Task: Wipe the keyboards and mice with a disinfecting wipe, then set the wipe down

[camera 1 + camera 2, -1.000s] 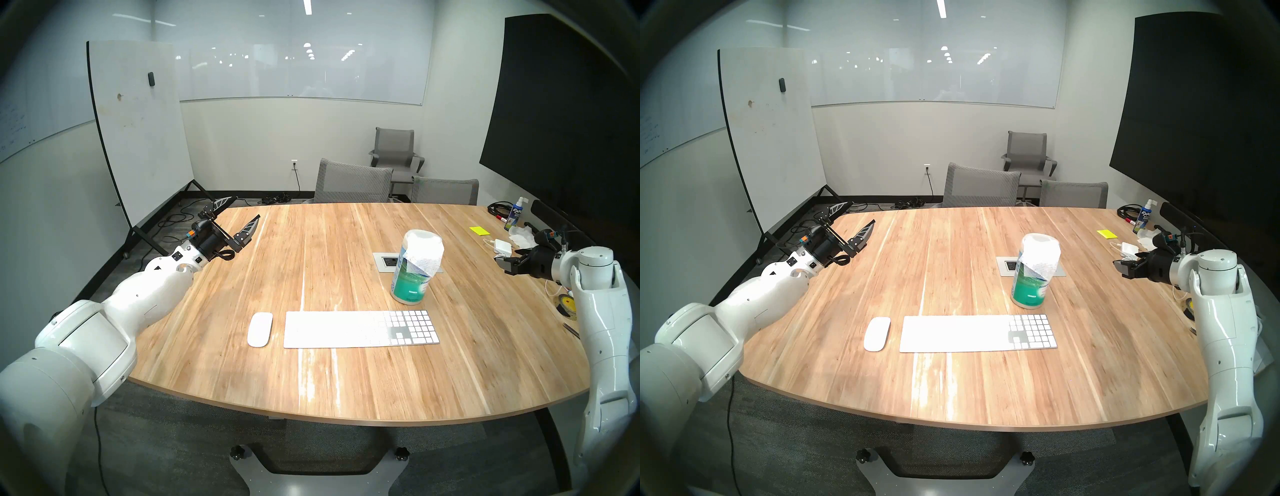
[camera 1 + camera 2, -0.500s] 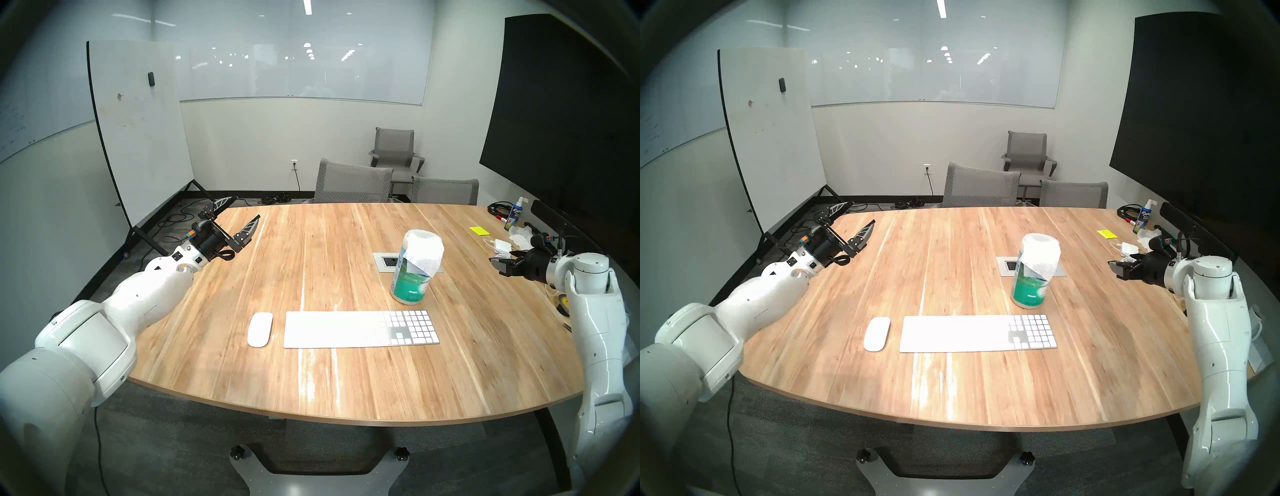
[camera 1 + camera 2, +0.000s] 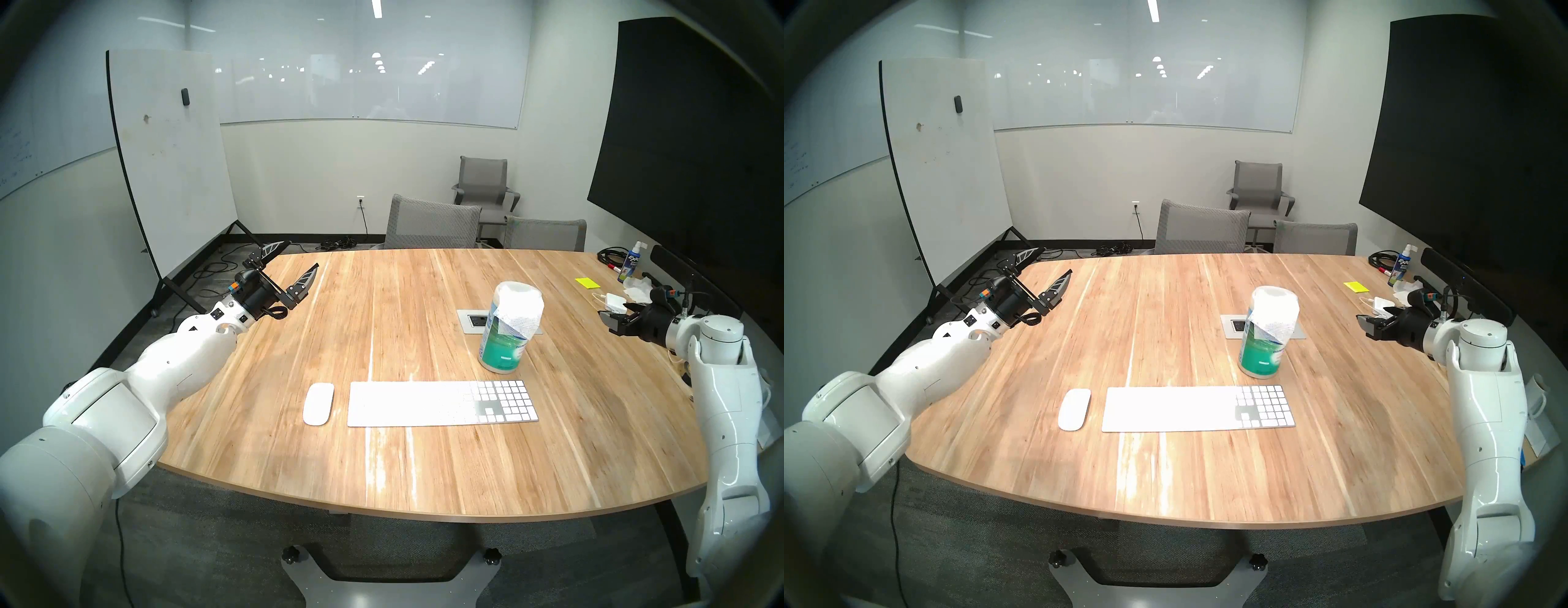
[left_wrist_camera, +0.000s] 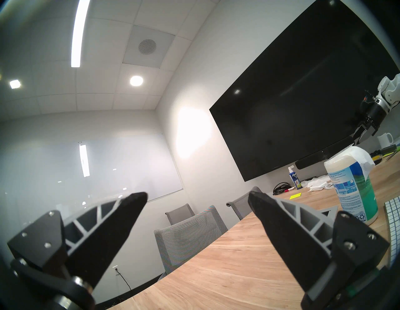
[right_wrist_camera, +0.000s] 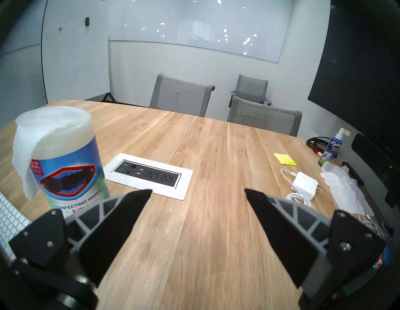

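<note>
Both empty, jaws wide: left gripper (image 3: pixel 292 266) above table (image 3: pixel 403 467) edge, right gripper (image 5: pixel 198 191) near wipes canister (image 3: pixel 509 327).

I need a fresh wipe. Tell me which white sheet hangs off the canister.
The thin white wipe draped over the blue-green canister; the crumpled white tissue lies flat near the spray bottle.

"DISINFECTING WIPES" on canister (image 5: pixel 65 164); "EXPO" on spray bottle (image 5: pixel 331 149)

Wipes canister (image 3: pixel 507 331) upright mid-table; power panel (image 3: pixel 477 320) behind; at 2 o'clock: yellow sticky notes (image 3: pixel 586 282), power adapter (image 3: pixel 616 301), spray bottle (image 3: pixel 631 262).
</note>
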